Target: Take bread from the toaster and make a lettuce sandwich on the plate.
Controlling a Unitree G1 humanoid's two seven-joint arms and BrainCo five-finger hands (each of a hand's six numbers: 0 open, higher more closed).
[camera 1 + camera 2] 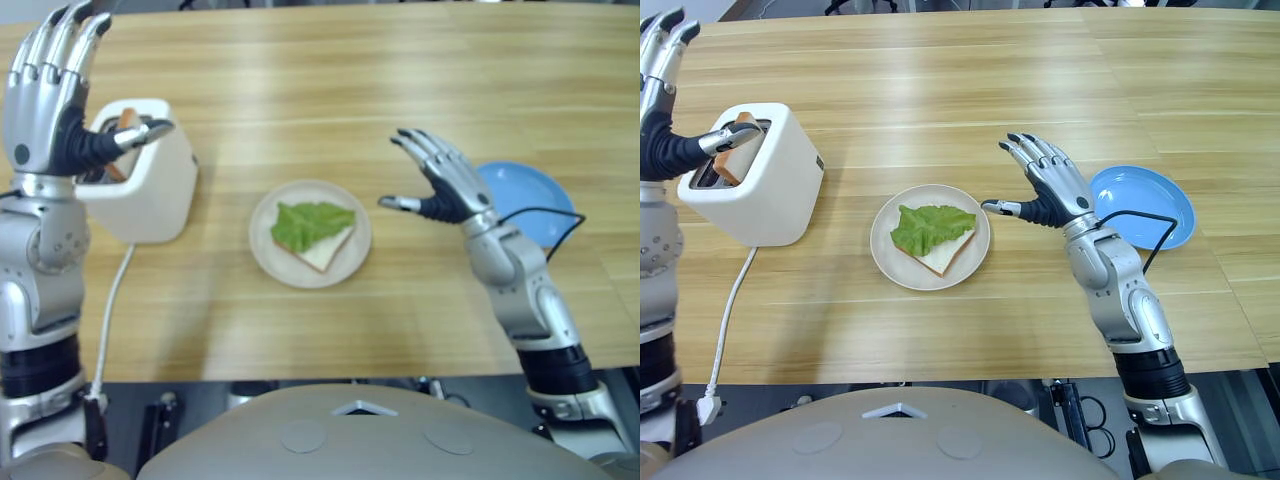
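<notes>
A white toaster (765, 195) stands at the left of the table with a slice of bread (736, 148) poking out of its slot. My left hand (45, 95) is raised above the toaster, fingers spread upward, its thumb well above the slice, holding nothing. On the cream plate (895, 265) in the middle lies a slice of bread (945, 255) with a green lettuce leaf (927, 225) on top. My right hand (1045, 185) hovers open just right of the plate, palm toward it.
A blue plate (1140, 205) sits at the right behind my right forearm, with a black cable (1140, 225) across it. The toaster's white cord (730, 310) runs down to the table's front edge. Bare wood lies behind the plates.
</notes>
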